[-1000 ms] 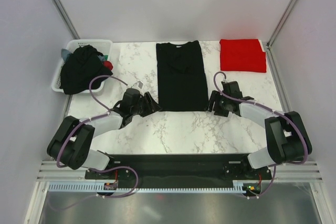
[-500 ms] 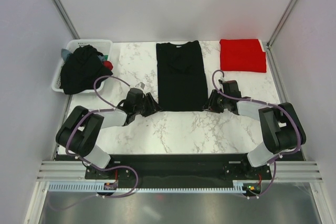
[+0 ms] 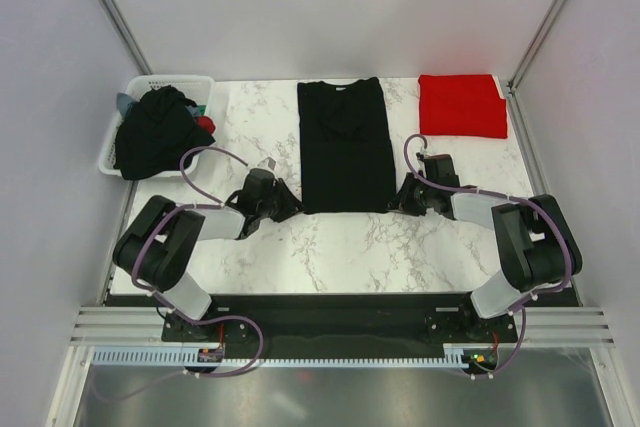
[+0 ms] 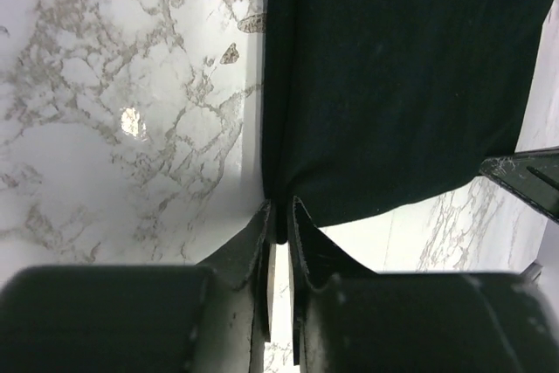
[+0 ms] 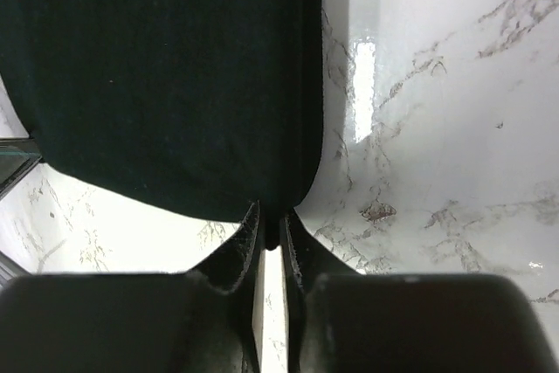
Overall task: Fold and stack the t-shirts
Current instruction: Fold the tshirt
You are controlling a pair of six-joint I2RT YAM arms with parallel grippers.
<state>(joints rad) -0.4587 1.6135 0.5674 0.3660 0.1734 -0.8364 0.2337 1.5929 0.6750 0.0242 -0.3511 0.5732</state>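
In the top view, a black t-shirt (image 3: 345, 142) lies flat in a long strip at the upper middle of the marble table (image 3: 340, 247). A folded red t-shirt (image 3: 462, 105) sits in the upper right corner. A heap of dark t-shirts (image 3: 155, 132) fills the white basket (image 3: 175, 80) at the upper left. The left gripper (image 3: 297, 207) meets the strip's lower left corner and the right gripper (image 3: 393, 203) its lower right corner, both low on the table. In the left wrist view, the left gripper (image 4: 279, 216) at bottom centre has its fingers (image 4: 253, 238) pressed together on the corner of the black t-shirt (image 4: 402, 76), which fills the upper right. In the right wrist view, the right gripper (image 5: 271, 223) pinches the other corner of the black t-shirt (image 5: 166, 76), which fills the upper left.
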